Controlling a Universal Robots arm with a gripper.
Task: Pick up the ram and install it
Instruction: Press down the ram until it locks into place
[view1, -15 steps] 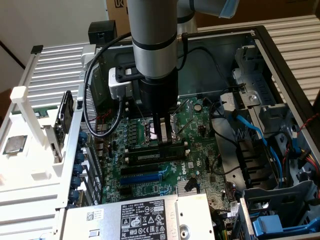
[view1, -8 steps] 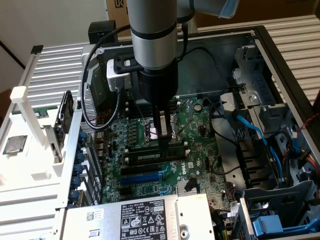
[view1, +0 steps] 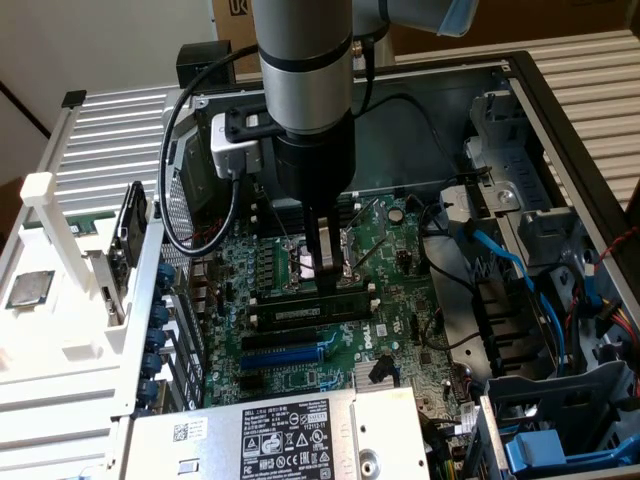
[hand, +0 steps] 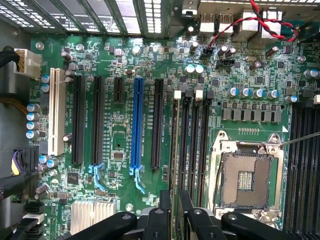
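The arm reaches straight down into an open computer case (view1: 560, 120), and its gripper (view1: 324, 268) sits low over the motherboard (view1: 395, 300), right above the bank of memory slots (view1: 300, 312). In the exterior view the ram (view1: 312, 308) lies along one of those slots, a long dark stick with a pale label on its face, directly under the gripper's tip; whether it is fully seated or only resting in the slot cannot be told. In the wrist view the two black fingers (hand: 161, 212) stand close together with only a narrow gap, and a thin greenish edge shows between them, running in line with a memory slot (hand: 186, 145), so the gripper appears to be pinching the ram (hand: 175, 212) edge-on, though the contact itself is partly hidden by the finger links. Just beside the slots is the open CPU socket (hand: 246, 180) with its metal frame. Further across the board are the blue expansion slot (hand: 136, 125), several black slots and one white slot (hand: 56, 117). In the exterior view a silver power supply (view1: 270, 435) with a label lies at the near edge of the case, blue cables (view1: 505, 262) run at the exterior view's right, and a white plastic fixture (view1: 60, 290) stands outside the case at the exterior view's left
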